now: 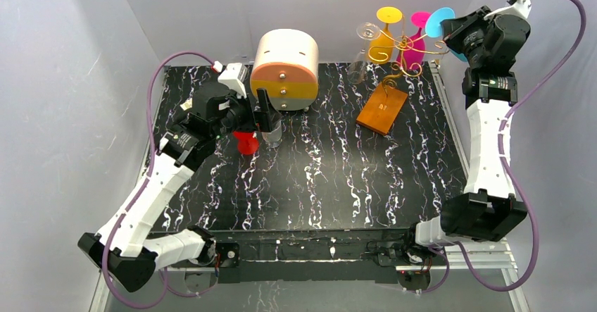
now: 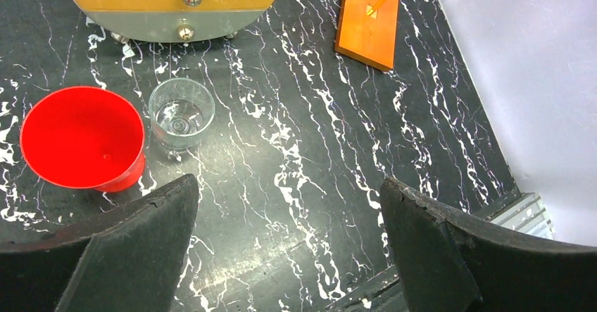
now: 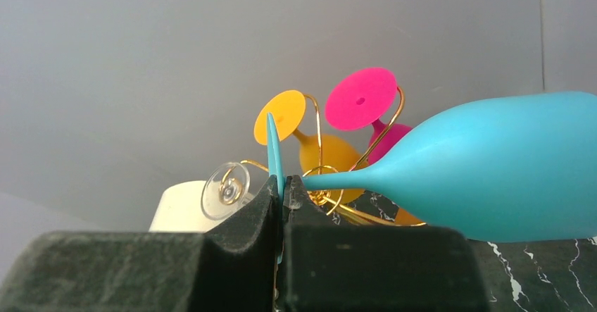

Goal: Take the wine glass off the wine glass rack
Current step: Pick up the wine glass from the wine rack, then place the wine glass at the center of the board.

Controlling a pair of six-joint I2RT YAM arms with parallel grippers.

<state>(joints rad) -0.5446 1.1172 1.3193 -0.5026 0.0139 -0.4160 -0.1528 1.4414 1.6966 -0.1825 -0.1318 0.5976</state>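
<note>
The wine glass rack (image 1: 398, 47) is a gold wire stand on an orange-brown wooden base (image 1: 382, 108) at the back right. Yellow (image 1: 385, 34), pink (image 1: 415, 44) and clear (image 1: 366, 32) wine glasses hang upside down on it. My right gripper (image 3: 283, 189) is shut on the thin foot of a blue wine glass (image 3: 507, 164), which lies sideways at the rack's right side. Whether its stem touches the gold wire (image 3: 320, 185) I cannot tell. My left gripper (image 2: 290, 213) is open over the table, with nothing between its fingers.
A red glass (image 2: 81, 137) and a small clear glass (image 2: 181, 113) stand upright on the black marbled table just ahead of my left gripper. The round cream-and-orange drawer box (image 1: 285, 69) stands behind them. Grey walls enclose the table on three sides.
</note>
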